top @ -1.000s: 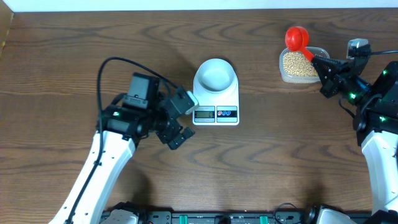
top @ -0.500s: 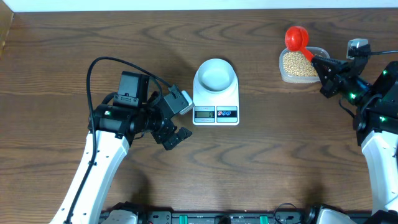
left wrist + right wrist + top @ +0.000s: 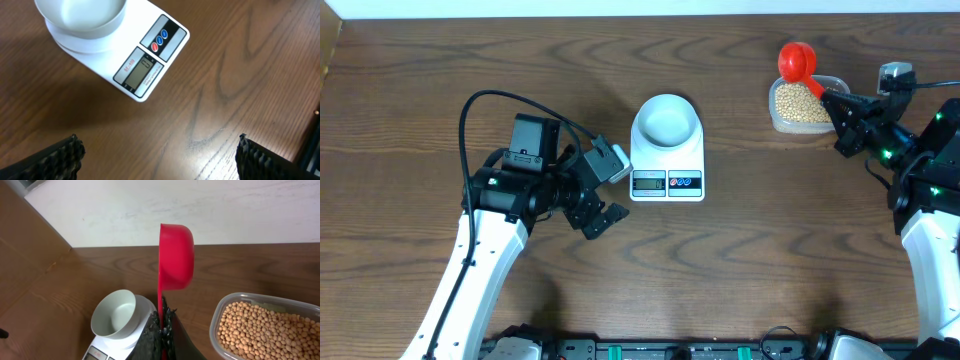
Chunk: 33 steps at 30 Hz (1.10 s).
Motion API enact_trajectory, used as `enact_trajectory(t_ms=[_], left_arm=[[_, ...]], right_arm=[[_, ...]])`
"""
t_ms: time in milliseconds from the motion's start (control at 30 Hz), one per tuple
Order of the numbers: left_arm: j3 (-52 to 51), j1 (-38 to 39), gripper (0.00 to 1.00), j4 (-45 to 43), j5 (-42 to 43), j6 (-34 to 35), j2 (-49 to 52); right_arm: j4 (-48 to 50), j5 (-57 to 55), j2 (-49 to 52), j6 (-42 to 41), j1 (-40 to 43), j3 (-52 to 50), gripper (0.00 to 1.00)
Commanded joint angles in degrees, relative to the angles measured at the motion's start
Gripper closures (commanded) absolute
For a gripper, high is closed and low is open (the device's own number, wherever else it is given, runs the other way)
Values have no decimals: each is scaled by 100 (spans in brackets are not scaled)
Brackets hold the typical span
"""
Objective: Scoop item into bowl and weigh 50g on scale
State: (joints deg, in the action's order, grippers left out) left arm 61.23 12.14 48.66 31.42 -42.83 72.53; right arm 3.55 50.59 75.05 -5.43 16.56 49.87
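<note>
Closest to me, the left gripper [image 3: 157, 150] hangs over bare table [image 3: 740, 260] just short of the scale [image 3: 667, 182], fingers spread wide and holding nothing; its wrist view catches only their tips at the bottom corners. The scale's display faces this way, and it reads 0. On its platform sits the bowl [image 3: 666, 122], white inside, with no beans in it.

Further back, off to the side, the clear tub [image 3: 215, 325] holds a loose layer of beans [image 3: 260, 330]; its near end is cut off in the wrist view. The right gripper [image 3: 832, 103] is clamped on the handle of the red scoop [image 3: 176, 255], which is raised over the tub's far edge. The cup is turned edge-on to the wrist camera, so I cannot tell whether it holds anything.

A second ago the left arm sat closer to the scale; it has drawn back. The right arm and scoop have not shifted.
</note>
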Motion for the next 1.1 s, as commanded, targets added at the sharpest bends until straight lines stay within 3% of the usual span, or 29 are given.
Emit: enact_trajectory(t_ms=[0,333,500,1067], left_arm=[[160,-24,1,-35,4,157,-59],[164,-407,1,13,39,295,-63],[166,-734,1,190,721,-249,-63],[319,-737,1,444,739,-664,-63]], right_arm=[[9,79,-2,-7,24,140,99],[9,79,-2,-7,24,140,99],[7,79,-2,-7,22,140,99],[7,81,-2,-9,22,140,99]])
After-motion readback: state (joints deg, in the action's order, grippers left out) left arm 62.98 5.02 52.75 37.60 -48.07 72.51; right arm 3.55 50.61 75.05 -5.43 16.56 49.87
